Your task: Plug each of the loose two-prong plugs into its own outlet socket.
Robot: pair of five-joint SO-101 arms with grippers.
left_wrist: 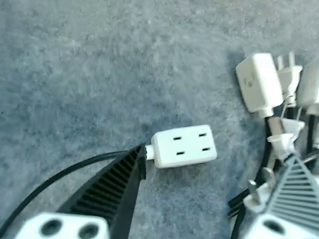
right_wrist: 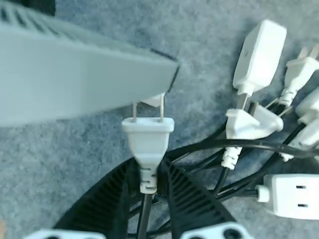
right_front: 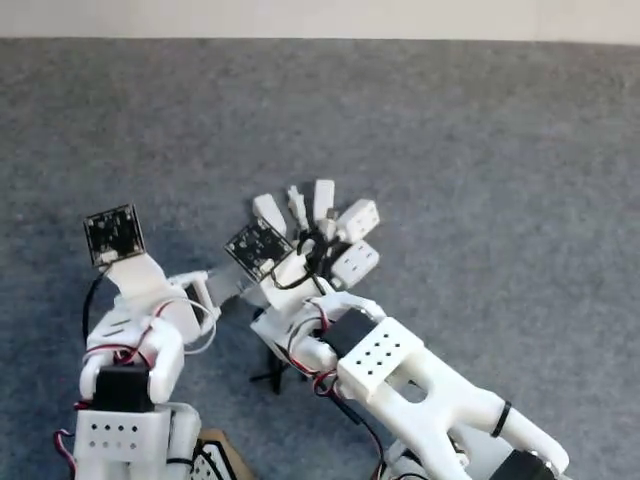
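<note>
The right claw (right_wrist: 148, 175) pinches the plug (right_wrist: 148, 138) by its cord end.

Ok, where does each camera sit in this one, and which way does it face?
High view: fixed above, off the arms, looking down over the table; left arm and right arm show, by the heap of plugs.
Left wrist view: on the left wrist, looking down past the open left gripper at a two-outlet socket.
Right wrist view: on the right wrist, looking along the right gripper, shut on a two-prong plug.
Shared: both wrist views show the oblong white block.
</note>
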